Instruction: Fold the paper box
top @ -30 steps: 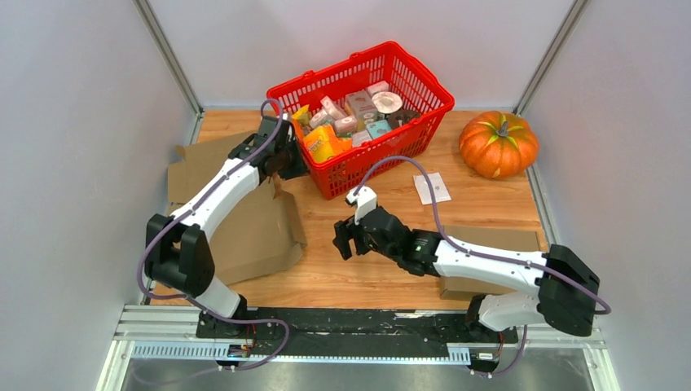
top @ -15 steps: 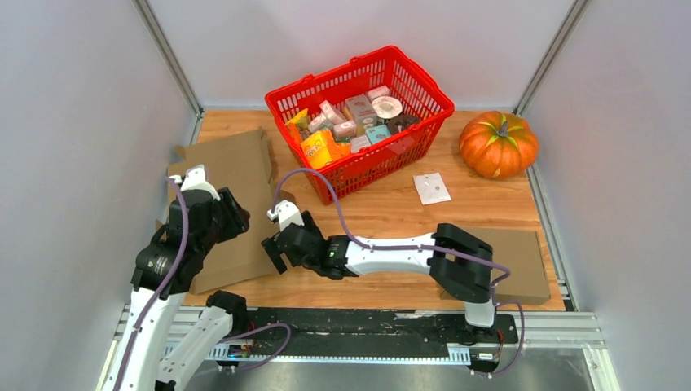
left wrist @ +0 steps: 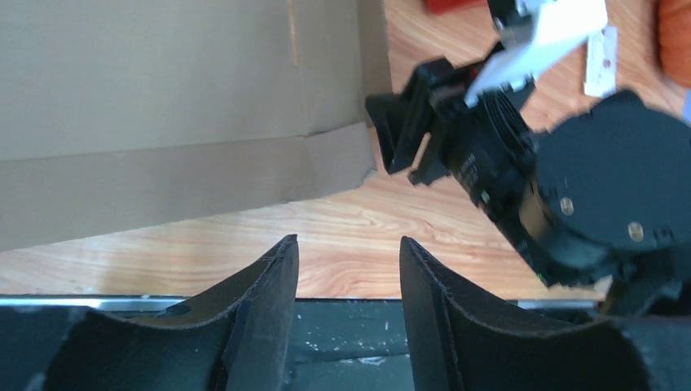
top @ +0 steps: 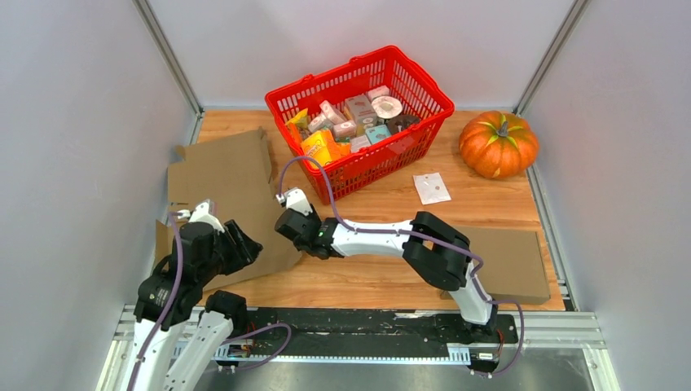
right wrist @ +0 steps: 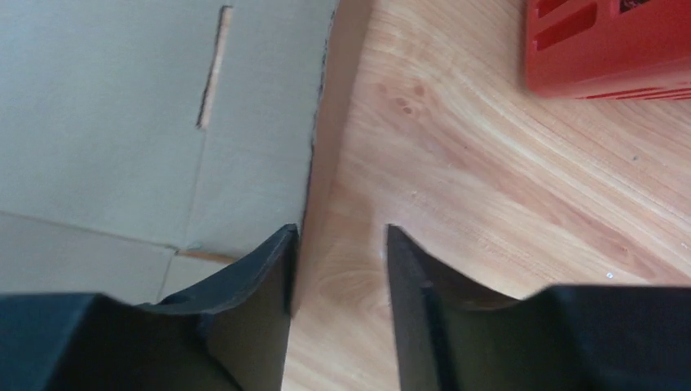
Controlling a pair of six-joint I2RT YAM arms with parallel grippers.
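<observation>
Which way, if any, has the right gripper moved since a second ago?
Yes: right gripper went left, farther from the pumpkin, up to the cardboard.

A robot test cell in a lab: plain grey panels on metal posts enclose a wooden counter, and well in front of the red shopping basket an aluminium rail anchors two robot arms.

My left arm and right arm wear white shells over black joints, each trailing a purple cable (thin, looping); the fingers are matte black, edges scuffed pale.
</observation>
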